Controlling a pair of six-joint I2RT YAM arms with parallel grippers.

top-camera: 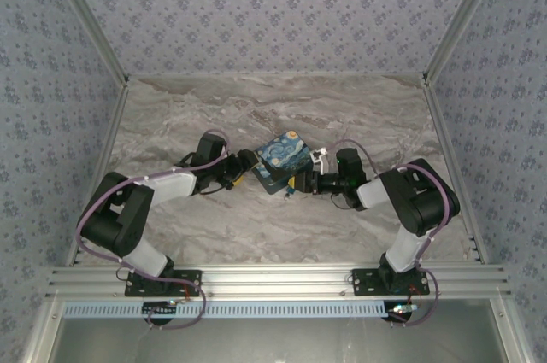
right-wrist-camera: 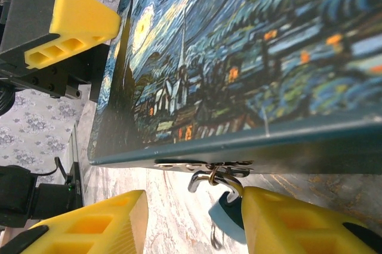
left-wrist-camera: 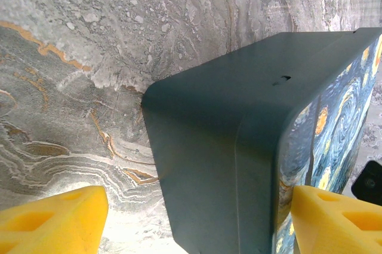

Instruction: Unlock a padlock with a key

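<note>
We see the painted box [top-camera: 282, 162] lying on the marbled surface [top-camera: 256, 235] between the two arms, with a pincer at each side of it. The left pincer [left-wrist-camera: 197, 194] stands wide apart astride a corner of the box: in its wrist view one yellow finger [left-wrist-camera: 334, 221] lies against the painted lid, while the other finger [left-wrist-camera: 57, 221] stays clear of the plain blue wall, bare surface showing between them, so we read no grip there. The padlock [right-wrist-camera: 222, 223] hangs by its silvery shackle [right-wrist-camera: 206, 177] from the metal hasp [right-wrist-camera: 200, 163] on the box's lower edge. It sits inside the gap of the right pincer [right-wrist-camera: 194, 197], whose jaws stand partly apart. The lock's pale blue body is tucked just against the finger [right-wrist-camera: 298, 221] at the right of that view and partly hidden by it. It lies well apart from the opposite finger [right-wrist-camera: 89, 227], so this pincer clasps nothing.
</note>
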